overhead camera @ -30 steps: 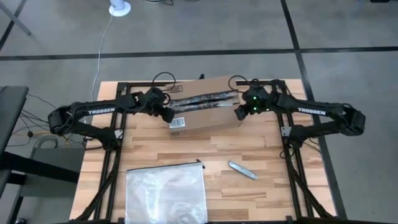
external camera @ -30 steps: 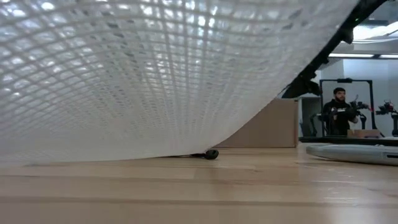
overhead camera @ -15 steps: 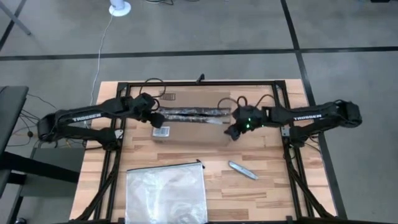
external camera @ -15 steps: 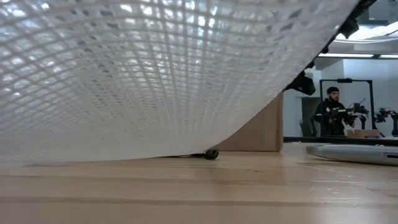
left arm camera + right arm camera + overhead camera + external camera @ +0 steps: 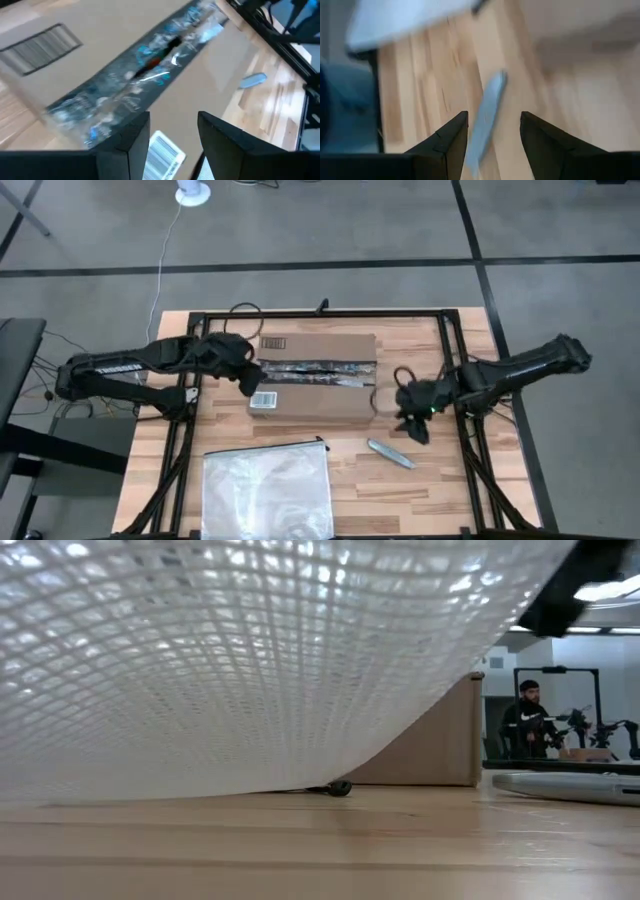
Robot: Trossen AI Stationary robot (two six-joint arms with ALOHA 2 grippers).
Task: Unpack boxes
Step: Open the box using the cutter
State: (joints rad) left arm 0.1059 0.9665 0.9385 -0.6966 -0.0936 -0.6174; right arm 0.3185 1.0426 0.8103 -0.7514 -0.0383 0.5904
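Observation:
The brown cardboard box (image 5: pixel 318 380) lies flat on the table, its dark printed tape strip (image 5: pixel 150 75) running along the top. A white barcode label (image 5: pixel 262 400) sits at its near left corner. My left gripper (image 5: pixel 254 383) is open over the box's left end; the left wrist view shows the tape's end and the label (image 5: pixel 164 152) past its fingers. My right gripper (image 5: pixel 415 425) is open, off the box's right end and above the table. A grey utility knife (image 5: pixel 487 112) lies ahead of it. My left gripper (image 5: pixel 172 135) comes at the box's left end (image 5: pixel 100 125) from the table's left, slanting down. Its open fingers stand over the tape's end. I cannot tell whether a finger touches the cardboard.
A clear plastic zip bag (image 5: pixel 267 488) lies at the near edge, and its mesh fills most of the low view (image 5: pixel 250 660). The knife (image 5: pixel 390 452) lies between bag and right arm. A black frame (image 5: pixel 440 330) borders the table. A person (image 5: pixel 528 720) stands in the room behind.
The box, tilted and askew between both grippers a second ago, has turned square, shifted left and now lies flat. My right gripper has left the box's right end and gone toward the near right, toward the knife. My left gripper has stayed at the box's left end.

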